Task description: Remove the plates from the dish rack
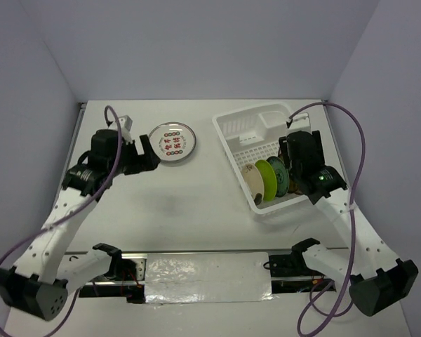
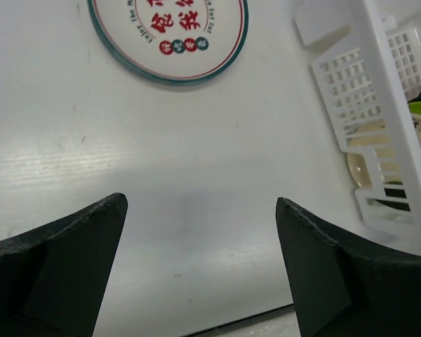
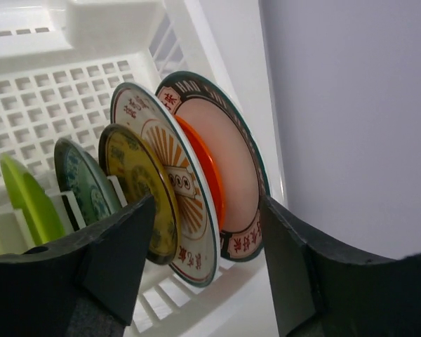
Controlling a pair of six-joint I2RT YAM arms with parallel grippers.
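Note:
One teal-rimmed plate point(image 1: 172, 142) with red lettering lies flat on the table, also seen in the left wrist view point(image 2: 170, 31). My left gripper point(image 1: 151, 156) point(image 2: 200, 203) hangs open just near of it, holding nothing. The white dish rack point(image 1: 245, 121) point(image 3: 49, 98) holds several upright plates: lime green point(image 3: 24, 200), dark green point(image 3: 81, 186), yellow point(image 3: 137, 172), white sunburst point(image 3: 170, 165), orange-red point(image 3: 209, 175) and a dark-rimmed one point(image 3: 228, 140). My right gripper point(image 1: 295, 167) point(image 3: 203, 209) is above the rack, jaws apart, straddling the sunburst, orange-red and dark-rimmed plates.
The rack's small side compartment point(image 1: 277, 118) is at its far end. The rack's slotted wall point(image 2: 368, 77) stands to the right of my left gripper. Purple-grey walls enclose the table; the right one point(image 3: 351, 105) is close beside the rack.

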